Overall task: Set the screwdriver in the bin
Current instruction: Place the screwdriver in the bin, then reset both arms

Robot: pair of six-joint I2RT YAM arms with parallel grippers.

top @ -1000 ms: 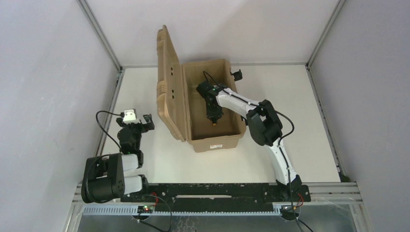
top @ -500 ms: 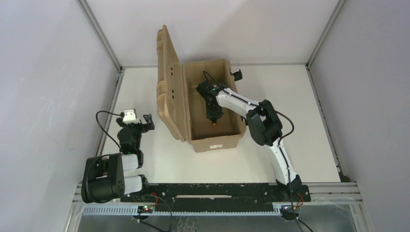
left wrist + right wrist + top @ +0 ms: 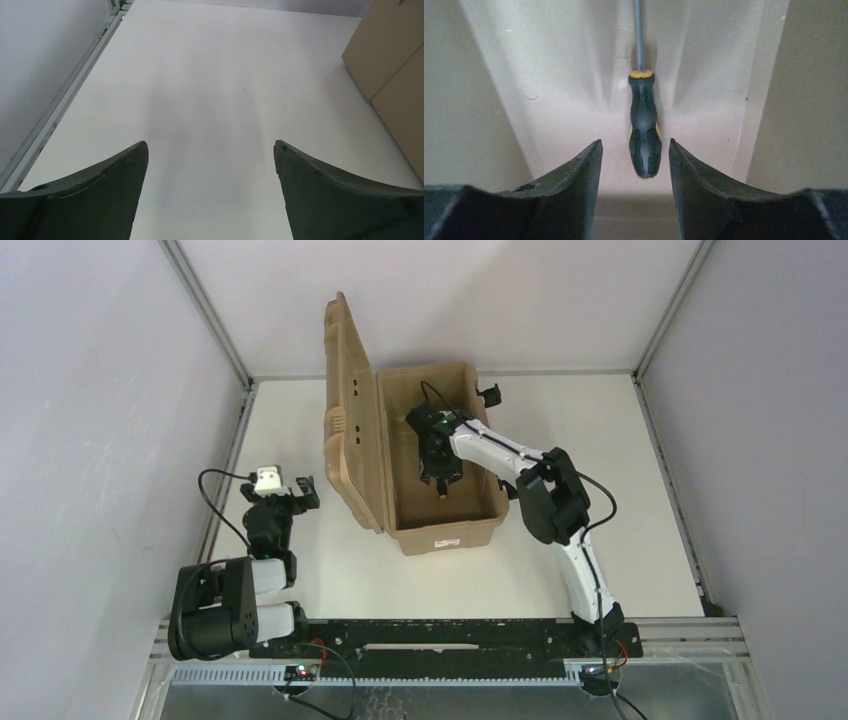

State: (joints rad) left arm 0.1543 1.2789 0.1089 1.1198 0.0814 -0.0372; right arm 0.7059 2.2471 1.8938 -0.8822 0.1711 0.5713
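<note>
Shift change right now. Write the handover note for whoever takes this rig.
Left tool: open, empty, over the white table.
Right tool: open, down inside the large tan plastic bin, whose hinged lid stands up. Its fingers flank the handle without touching it.
Small black-handled screwdriver with orange-yellow trim: lying on the bin floor, shaft pointing away from the right tool.
Done: the screwdriver is in the bin.
Left: probably only to lift the right arm out, clear of the walls.

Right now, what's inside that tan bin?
The screwdriver lies on the floor of the bin, between the open fingers of the right gripper, which do not touch it. From above, the right arm covers part of the floor, hiding anything beneath.
</note>
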